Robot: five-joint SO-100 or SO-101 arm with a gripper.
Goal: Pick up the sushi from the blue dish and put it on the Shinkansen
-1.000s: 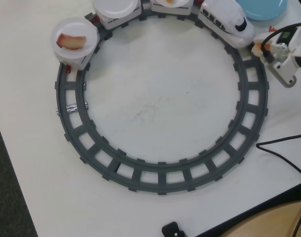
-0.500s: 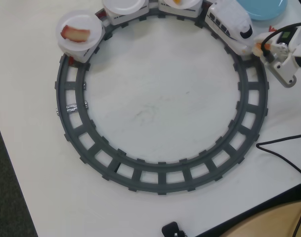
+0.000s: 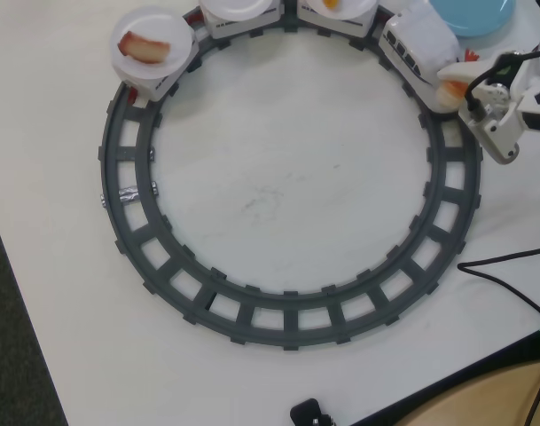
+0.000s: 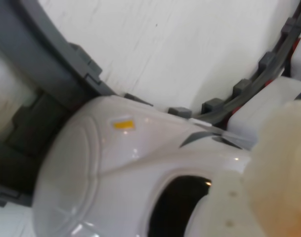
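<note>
The Shinkansen (image 3: 418, 49) stands on the grey ring track at the top right, nose pointing down-right. My gripper (image 3: 457, 89) is shut on the sushi (image 3: 449, 90), an orange-topped white piece, and holds it right at the train's nose. The blue dish (image 3: 472, 13) lies just behind, at the top edge, partly cut off; no sushi shows on it. In the wrist view the train's white nose (image 4: 110, 168) with its black windscreen (image 4: 177, 205) fills the frame. The sushi (image 4: 283, 173) is a blur at the right, beside a white finger (image 4: 220, 212).
The grey ring track (image 3: 128, 222) fills the table's middle. Three cars with white plates trail the train: one holds a red-and-white piece (image 3: 144, 46), one is bare (image 3: 243, 7), one holds a yellow-orange piece (image 3: 330, 4). A black cable (image 3: 509, 262) runs at the right.
</note>
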